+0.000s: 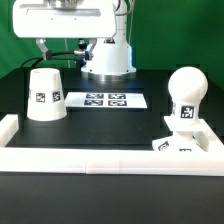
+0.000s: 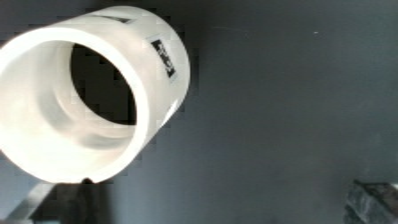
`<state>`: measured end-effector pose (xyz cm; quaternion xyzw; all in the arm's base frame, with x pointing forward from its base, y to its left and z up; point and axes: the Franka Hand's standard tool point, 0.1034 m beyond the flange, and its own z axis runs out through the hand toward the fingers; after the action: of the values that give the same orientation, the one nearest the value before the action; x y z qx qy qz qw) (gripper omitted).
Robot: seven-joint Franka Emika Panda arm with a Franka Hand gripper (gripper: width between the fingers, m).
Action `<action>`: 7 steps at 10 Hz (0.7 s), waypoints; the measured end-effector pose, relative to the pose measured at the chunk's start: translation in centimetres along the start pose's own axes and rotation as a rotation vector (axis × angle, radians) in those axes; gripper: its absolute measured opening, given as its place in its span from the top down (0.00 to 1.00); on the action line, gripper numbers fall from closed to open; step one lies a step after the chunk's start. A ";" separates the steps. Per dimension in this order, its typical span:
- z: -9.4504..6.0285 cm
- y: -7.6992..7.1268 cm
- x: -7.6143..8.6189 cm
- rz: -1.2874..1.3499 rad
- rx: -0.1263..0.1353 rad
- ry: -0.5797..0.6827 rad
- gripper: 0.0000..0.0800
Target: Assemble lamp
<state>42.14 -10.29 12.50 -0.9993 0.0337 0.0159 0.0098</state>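
Note:
The white cone shade [image 1: 45,95] stands on its wide end on the black table at the exterior view's left, a tag on its side. In the wrist view it [image 2: 89,100] shows as a wide open ring seen from above. The round-headed bulb [image 1: 185,95] stands upright on the flat square base [image 1: 172,146] at the exterior view's right, against the rail corner. My gripper [image 1: 55,42] hangs just above the shade. In the wrist view the gripper [image 2: 217,205] is open, with blurred dark fingertips [image 2: 63,203] far apart and nothing between them.
The marker board [image 1: 103,100] lies flat between shade and bulb. Long white border rails [image 1: 100,160] run along the front and up both sides. The arm's white pedestal [image 1: 108,55] stands at the back centre.

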 end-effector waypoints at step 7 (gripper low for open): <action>2.2 1.7 -0.5 -0.021 -0.003 -0.002 0.13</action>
<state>41.44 -11.86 10.25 -0.9996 0.0232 0.0166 0.0085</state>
